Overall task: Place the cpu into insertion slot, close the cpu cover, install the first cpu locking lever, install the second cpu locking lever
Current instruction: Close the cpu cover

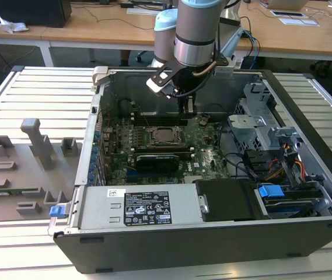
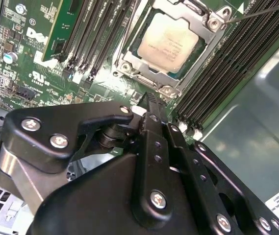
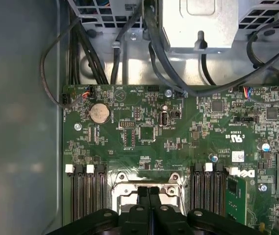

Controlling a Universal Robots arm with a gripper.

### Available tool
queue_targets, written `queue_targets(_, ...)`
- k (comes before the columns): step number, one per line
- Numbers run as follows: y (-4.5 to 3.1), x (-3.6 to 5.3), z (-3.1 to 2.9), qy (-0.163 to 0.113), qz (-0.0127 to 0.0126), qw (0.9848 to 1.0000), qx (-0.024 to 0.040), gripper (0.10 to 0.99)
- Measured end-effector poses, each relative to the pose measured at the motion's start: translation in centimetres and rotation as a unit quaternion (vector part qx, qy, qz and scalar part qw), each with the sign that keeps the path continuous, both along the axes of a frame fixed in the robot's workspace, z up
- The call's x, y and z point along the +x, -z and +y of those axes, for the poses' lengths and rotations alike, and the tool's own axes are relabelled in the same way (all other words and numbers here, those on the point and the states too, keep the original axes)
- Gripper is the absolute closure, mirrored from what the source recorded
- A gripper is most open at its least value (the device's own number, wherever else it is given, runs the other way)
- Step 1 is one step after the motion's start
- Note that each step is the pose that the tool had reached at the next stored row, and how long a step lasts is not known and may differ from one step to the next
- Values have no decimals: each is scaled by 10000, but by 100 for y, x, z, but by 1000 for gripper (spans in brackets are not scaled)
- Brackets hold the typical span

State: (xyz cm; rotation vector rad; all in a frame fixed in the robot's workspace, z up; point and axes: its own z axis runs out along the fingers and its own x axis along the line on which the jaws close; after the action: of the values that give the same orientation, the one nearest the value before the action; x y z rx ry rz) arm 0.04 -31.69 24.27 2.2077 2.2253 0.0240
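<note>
Because the small square cpu with its pale silvery-grey metal top [image 2: 171, 41] already sits in the black metal-rimmed insertion slot [image 2: 132, 71], mid-board on the green motherboard [image 2: 41, 68], the black gripper [image 2: 151, 100] hovers just beside the slot, fingers pressed together and empty, seemingly as 1 narrow pushing tip.

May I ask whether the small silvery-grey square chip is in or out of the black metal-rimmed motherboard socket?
In: the cpu lies flat inside the insertion slot, which frames it in the second wrist view.
</note>
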Motion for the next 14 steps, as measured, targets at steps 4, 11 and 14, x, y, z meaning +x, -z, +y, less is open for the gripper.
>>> queue_targets(4, 3, -47, 0, 0, 0, 10000, 1, 980)
queue_targets(11, 12, -173, 0, 0, 0, 10000, 1, 980)
queue_targets(14, 15, -221, 0, 1, 0, 10000, 1, 980)
